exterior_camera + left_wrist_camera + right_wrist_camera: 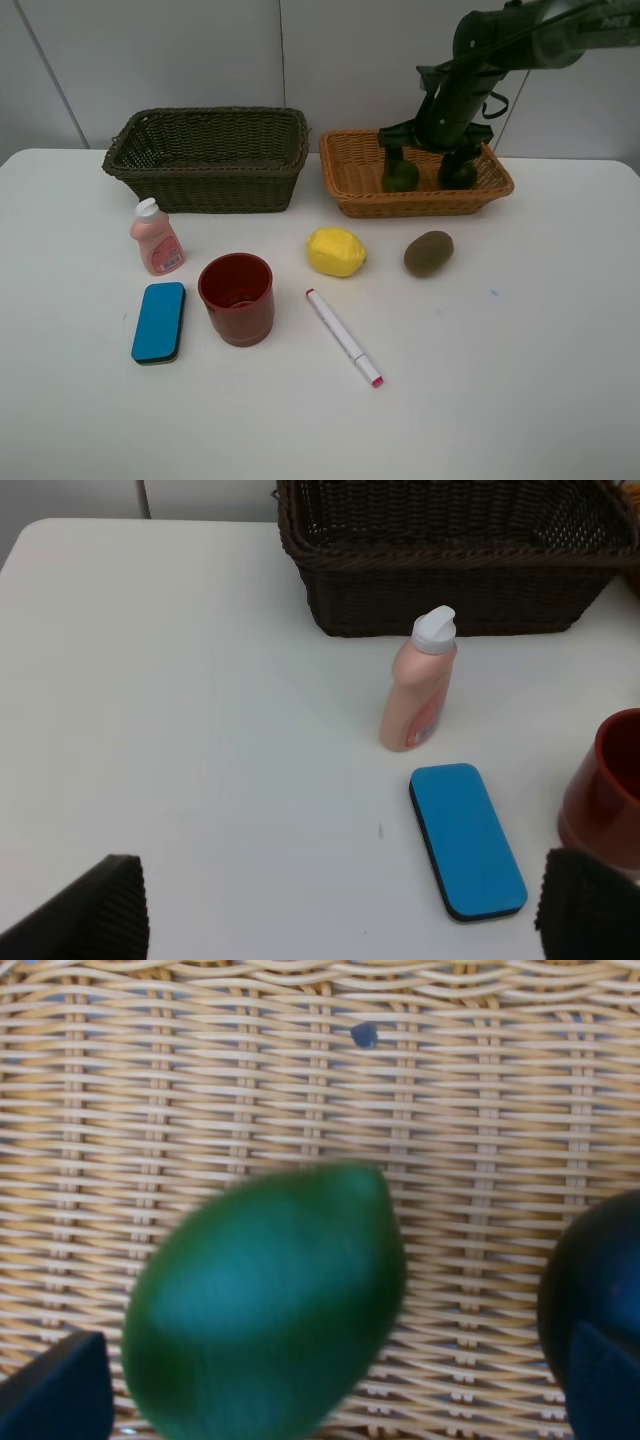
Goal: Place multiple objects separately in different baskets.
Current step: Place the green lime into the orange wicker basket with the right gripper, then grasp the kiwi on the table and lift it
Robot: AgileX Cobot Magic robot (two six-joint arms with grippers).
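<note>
My right gripper point(428, 168) hangs open over the light orange-tan basket point(350, 180). The green lime point(265, 1300) lies blurred on the wicker floor point(300, 1070) between the fingers, free of both pads. The dark green mangosteen point(592, 1290) sits beside one fingertip point(605, 1385). My left gripper point(340, 920) is open above the table near the pink bottle point(420, 685) and the blue eraser point(467, 840). The yellow lemon point(336, 250), brown kiwi point(428, 253), red cup point(237, 297) and marker point(344, 337) lie on the table.
The dark olive-brown basket point(205, 155) stands at the back left with nothing showing inside. The white table point(520, 380) ends at a pale wall behind both baskets. The left arm is outside the exterior high view.
</note>
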